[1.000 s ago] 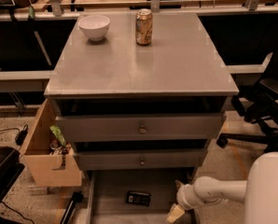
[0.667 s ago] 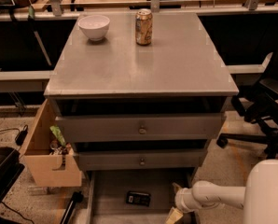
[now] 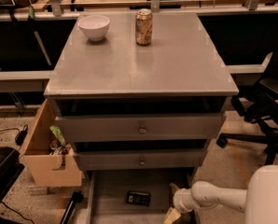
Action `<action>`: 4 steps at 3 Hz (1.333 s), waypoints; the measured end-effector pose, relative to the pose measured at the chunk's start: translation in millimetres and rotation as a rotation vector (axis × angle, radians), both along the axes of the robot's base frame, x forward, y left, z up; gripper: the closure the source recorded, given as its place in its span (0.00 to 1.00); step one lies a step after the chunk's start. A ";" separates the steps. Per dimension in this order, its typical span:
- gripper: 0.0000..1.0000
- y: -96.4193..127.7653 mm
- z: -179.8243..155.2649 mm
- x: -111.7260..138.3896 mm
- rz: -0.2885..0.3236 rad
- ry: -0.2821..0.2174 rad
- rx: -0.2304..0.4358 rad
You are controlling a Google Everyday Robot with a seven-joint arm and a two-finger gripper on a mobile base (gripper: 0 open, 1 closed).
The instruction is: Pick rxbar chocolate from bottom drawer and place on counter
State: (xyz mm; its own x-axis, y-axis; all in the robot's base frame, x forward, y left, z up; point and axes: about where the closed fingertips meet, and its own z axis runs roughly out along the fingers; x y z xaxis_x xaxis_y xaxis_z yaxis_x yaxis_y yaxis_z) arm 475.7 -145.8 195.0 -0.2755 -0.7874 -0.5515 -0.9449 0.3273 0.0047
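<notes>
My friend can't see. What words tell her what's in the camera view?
The robot's gripper is low at the right side of the open bottom drawer, beside a black rxbar chocolate lying on the drawer floor. Above, the grey counter holds a gold can and a white bowl; a wooden box sits at the lower left.

The grey counter (image 3: 176,64) carries 2 things, a gold can (image 3: 143,27) toward its back and a white bowl (image 3: 93,27) left of the can, while far below the can the bottom drawer (image 3: 108,190) holds 1 black bar (image 3: 138,198), with the gripper (image 3: 172,214) below and right of the can.
</notes>
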 end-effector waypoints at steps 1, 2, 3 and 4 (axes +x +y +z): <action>0.00 29.5 -7.5 11.5 0.066 -0.041 0.073; 0.00 60.7 -11.4 25.5 0.173 -0.087 0.127; 0.00 85.9 -21.2 35.6 0.273 -0.095 0.169; 0.00 98.7 -42.7 38.2 0.305 -0.073 0.217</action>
